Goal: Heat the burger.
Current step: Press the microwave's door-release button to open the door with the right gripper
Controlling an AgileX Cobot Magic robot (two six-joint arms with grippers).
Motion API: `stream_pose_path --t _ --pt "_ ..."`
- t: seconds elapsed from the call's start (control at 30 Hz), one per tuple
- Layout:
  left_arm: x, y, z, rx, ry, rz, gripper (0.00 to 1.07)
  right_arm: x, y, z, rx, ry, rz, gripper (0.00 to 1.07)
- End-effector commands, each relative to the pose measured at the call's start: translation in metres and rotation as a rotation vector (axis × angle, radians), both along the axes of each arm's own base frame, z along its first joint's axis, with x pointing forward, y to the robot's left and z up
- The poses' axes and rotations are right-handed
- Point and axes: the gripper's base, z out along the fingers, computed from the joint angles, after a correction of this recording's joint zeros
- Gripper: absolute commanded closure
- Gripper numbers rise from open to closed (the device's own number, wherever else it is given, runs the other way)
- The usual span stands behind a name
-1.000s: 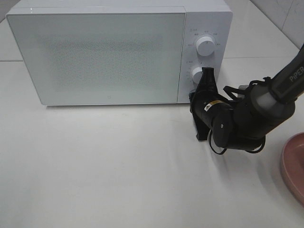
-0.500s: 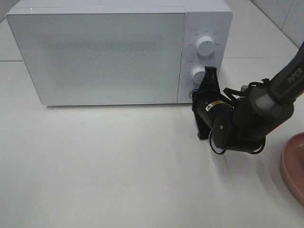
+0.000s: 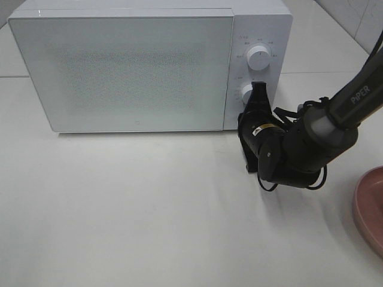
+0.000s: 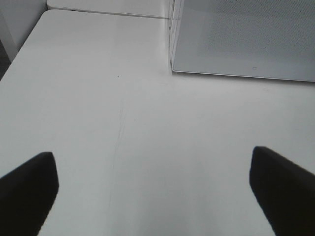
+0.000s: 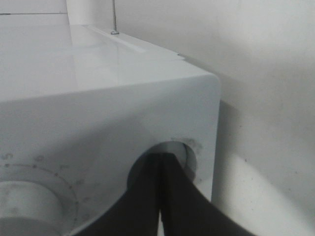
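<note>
Our right gripper has its fingers closed together. The tips sit at the round button recess in the lower corner of the microwave's control panel, just beside the lower knob. Our left gripper hangs over the table with its fingers wide apart, holding nothing. We see the burger in no view, and the microwave door is shut, so we cannot tell where it lies. Our right arm reaches in from the right, wrist bent low toward the panel.
</note>
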Motion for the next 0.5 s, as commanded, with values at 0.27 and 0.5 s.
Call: stream_pose_path --t 0.27,0.5 --pt "-0.0027 -0.0005 0.0002 -0.003 -0.035 -0.005 0.09 0.0348 0.0066 0.0448 -0.016 -0.332 -0.025 1.07" --pt "-0.0027 -0.0005 0.0002 -0.003 -0.035 -0.005 0.09 0.0345 0.0076 0.0414 -0.014 -0.295 -0.014 1.07"
